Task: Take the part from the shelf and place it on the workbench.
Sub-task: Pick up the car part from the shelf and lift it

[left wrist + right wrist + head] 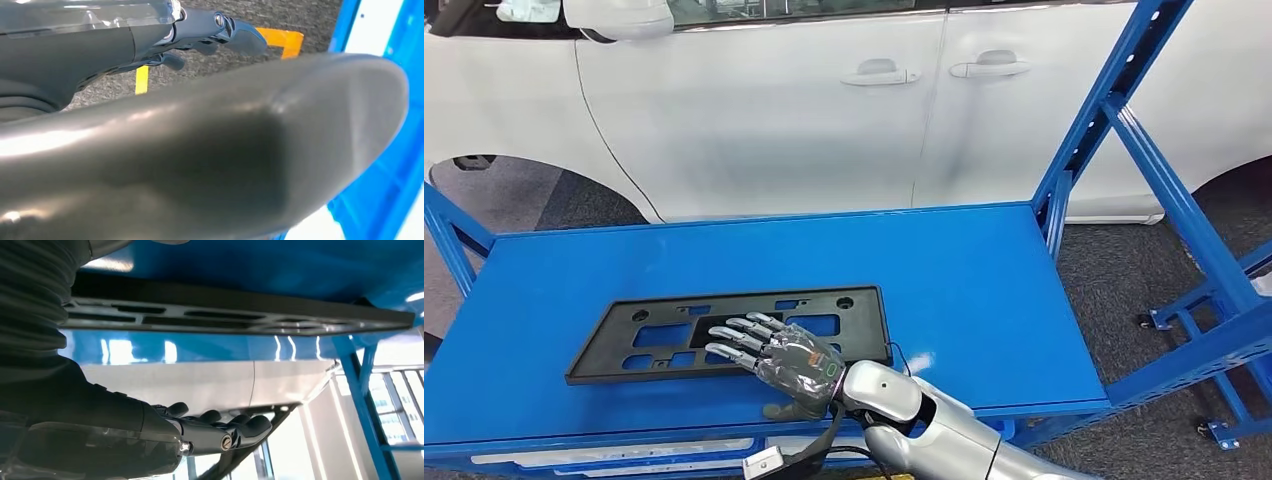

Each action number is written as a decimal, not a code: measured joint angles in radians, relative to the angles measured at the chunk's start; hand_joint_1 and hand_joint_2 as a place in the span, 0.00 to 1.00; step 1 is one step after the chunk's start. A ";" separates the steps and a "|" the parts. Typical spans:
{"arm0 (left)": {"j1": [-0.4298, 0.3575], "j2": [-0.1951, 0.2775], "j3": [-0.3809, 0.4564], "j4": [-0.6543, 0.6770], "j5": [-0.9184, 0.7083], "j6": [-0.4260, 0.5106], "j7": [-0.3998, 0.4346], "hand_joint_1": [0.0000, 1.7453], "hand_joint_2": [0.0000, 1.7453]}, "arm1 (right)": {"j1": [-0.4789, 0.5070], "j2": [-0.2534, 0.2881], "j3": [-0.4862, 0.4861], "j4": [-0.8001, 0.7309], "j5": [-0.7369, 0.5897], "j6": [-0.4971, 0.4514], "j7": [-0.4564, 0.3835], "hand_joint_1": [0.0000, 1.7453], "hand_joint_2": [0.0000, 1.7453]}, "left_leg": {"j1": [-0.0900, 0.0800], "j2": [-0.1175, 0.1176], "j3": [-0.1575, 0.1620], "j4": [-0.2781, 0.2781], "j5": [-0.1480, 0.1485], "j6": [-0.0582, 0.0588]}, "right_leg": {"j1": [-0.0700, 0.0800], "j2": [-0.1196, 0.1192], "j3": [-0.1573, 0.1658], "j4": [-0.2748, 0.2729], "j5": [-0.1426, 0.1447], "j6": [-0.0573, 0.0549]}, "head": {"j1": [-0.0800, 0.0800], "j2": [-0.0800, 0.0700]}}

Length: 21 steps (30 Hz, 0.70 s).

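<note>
On the workbench (984,290), your right hand (779,358) hovers spread, holding nothing, over the part (654,350) near the front edge; left hand (220,30) state unclear.

right robot hand (786,362) flat, fingers spread

The workbench (984,290) top looks like blue painted metal, smooth and glossy, and in the right wrist view it mirrors bright lights; the black part (654,345) lying flat on it looks like matt plastic with cut-out openings. The right hand (774,358) has silvery metallic fingers and a clear glossy plastic cover over its back, on a smooth silver arm, while the left hand (215,30) shows dark, smooth, slightly shiny parts. The car (824,110) behind has glossy white painted panels, and the floor (1124,270) is rough, dark grey carpet-like stuff.
</note>
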State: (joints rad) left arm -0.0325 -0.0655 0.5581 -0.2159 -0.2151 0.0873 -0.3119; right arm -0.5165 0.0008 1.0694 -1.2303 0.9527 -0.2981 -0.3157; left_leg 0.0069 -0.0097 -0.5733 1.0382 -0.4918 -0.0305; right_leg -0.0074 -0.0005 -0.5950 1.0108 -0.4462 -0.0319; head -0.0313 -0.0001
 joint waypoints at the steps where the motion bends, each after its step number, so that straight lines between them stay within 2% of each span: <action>1: 0.000 -0.001 0.002 0.000 -0.002 0.001 -0.001 0.00 0.00 | -0.002 0.011 0.007 0.011 0.015 -0.013 0.005 0.00 1.00 | 0.002 0.001 -0.022 0.049 -0.027 -0.005 | -0.002 -0.001 0.002 -0.002 0.000 -0.004 | -0.001 0.000; 3: 0.000 -0.002 0.009 0.000 -0.004 0.002 -0.002 0.00 0.00 | -0.005 0.031 0.022 0.039 0.039 -0.038 0.011 0.00 1.00 | 0.004 0.003 -0.090 0.187 -0.088 -0.013 | -0.001 -0.002 0.003 -0.003 -0.001 -0.007 | -0.003 0.000; 4: 0.001 -0.002 0.012 0.000 -0.006 0.003 -0.002 0.00 0.00 | -0.006 0.039 0.029 0.053 0.048 -0.048 0.014 0.00 1.00 | 0.005 0.003 -0.118 0.239 -0.103 -0.015 | 0.000 -0.002 0.003 -0.002 -0.002 -0.008 | -0.003 0.000; 5: 0.003 -0.002 0.014 0.000 -0.008 0.003 -0.003 0.00 0.00 | -0.006 0.047 0.035 0.066 0.055 -0.056 0.016 0.00 1.00 | 0.005 0.003 -0.130 0.257 -0.098 -0.016 | 0.001 -0.002 0.004 -0.002 -0.003 -0.009 | -0.003 0.000; 6: 0.004 -0.002 0.015 0.000 -0.010 0.002 -0.003 0.00 0.00 | -0.008 0.056 0.040 0.080 0.063 -0.062 0.020 0.00 1.00 | 0.005 0.003 -0.120 0.231 -0.072 -0.014 | 0.001 -0.002 0.006 -0.002 -0.004 -0.009 | -0.003 0.000; 8: 0.003 -0.002 0.016 0.000 -0.017 0.000 -0.005 0.00 0.00 | -0.015 0.080 0.049 0.108 0.079 -0.071 0.033 0.00 1.00 | 0.004 0.004 -0.055 0.088 0.003 -0.007 | 0.002 0.000 0.012 -0.002 -0.007 -0.006 | -0.003 0.000; 9: 0.002 -0.002 0.016 0.000 -0.021 -0.001 -0.005 0.00 0.00 | -0.021 0.095 0.054 0.125 0.089 -0.076 0.041 0.00 1.00 | 0.002 0.005 -0.023 0.021 0.028 -0.001 | 0.004 0.001 0.014 -0.002 -0.008 -0.003 | -0.003 0.000; 10: 0.000 -0.002 0.016 0.000 -0.024 -0.002 -0.006 0.00 0.00 | -0.028 0.110 0.058 0.144 0.099 -0.080 0.050 0.00 1.00 | -0.001 0.005 -0.002 -0.023 0.041 0.004 | 0.005 0.001 0.014 -0.001 -0.009 0.001 | -0.002 0.000; 13: -0.002 -0.002 0.016 0.000 -0.032 -0.004 -0.006 0.00 0.00 | -0.041 0.155 0.072 0.212 0.129 -0.093 0.075 0.00 1.00 | -0.004 0.003 0.008 -0.048 0.044 0.020 | 0.007 0.000 0.013 -0.003 -0.010 0.016 | -0.002 0.000; 15: -0.003 -0.002 0.016 0.000 -0.037 -0.005 -0.005 0.00 0.00 | -0.046 0.185 0.078 0.261 0.146 -0.103 0.083 0.00 1.00 | 0.001 0.004 0.014 -0.060 0.050 0.031 | 0.007 0.001 0.005 0.021 -0.029 0.025 | -0.001 0.000; 16: -0.004 -0.003 0.016 0.000 -0.038 -0.006 -0.004 0.00 0.00 | -0.049 0.200 0.081 0.287 0.153 -0.107 0.086 0.00 1.00 | 0.003 0.005 0.017 -0.065 0.053 0.036 | 0.007 0.001 -0.014 0.064 -0.055 0.028 | -0.001 0.000; 18: -0.006 -0.003 0.016 0.000 -0.040 -0.006 -0.002 0.00 0.00 | -0.055 0.226 0.088 0.341 0.167 -0.113 0.096 0.00 1.00 | 0.003 0.005 0.017 -0.066 0.053 0.041 | 0.004 0.001 -0.078 0.200 -0.120 0.032 | 0.000 0.000; 19: -0.006 -0.003 0.016 0.000 -0.042 -0.006 0.001 0.00 0.00 | -0.055 0.238 0.093 0.368 0.173 -0.115 0.102 0.00 1.00 | 0.002 0.005 0.017 -0.065 0.052 0.042 | 0.003 0.001 -0.109 0.261 -0.141 0.034 | 0.000 0.000; 20: -0.005 -0.003 0.016 0.000 -0.043 -0.005 0.005 0.00 0.00 | -0.056 0.249 0.097 0.395 0.178 -0.117 0.108 0.00 1.00 | 0.002 0.004 0.018 -0.064 0.051 0.042 | 0.002 0.001 -0.124 0.289 -0.142 0.034 | 0.000 0.000; 21: -0.004 -0.004 0.016 0.000 -0.044 -0.004 0.010 0.00 0.00 | -0.057 0.262 0.100 0.419 0.183 -0.119 0.113 0.00 1.00 | 0.002 0.004 0.019 -0.063 0.050 0.041 | 0.002 0.001 -0.121 0.277 -0.124 0.033 | 0.000 0.000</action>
State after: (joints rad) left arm -0.0368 -0.0692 0.5741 -0.2157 -0.2594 0.0832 -0.3021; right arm -0.5737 0.2625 1.1693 -0.8114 1.1358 -0.4173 -0.2027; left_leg 0.0092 -0.0060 -0.5546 0.9756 -0.4421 0.0103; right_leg -0.0057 0.0001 -0.7159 1.2876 -0.5697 0.0016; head -0.0317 -0.0002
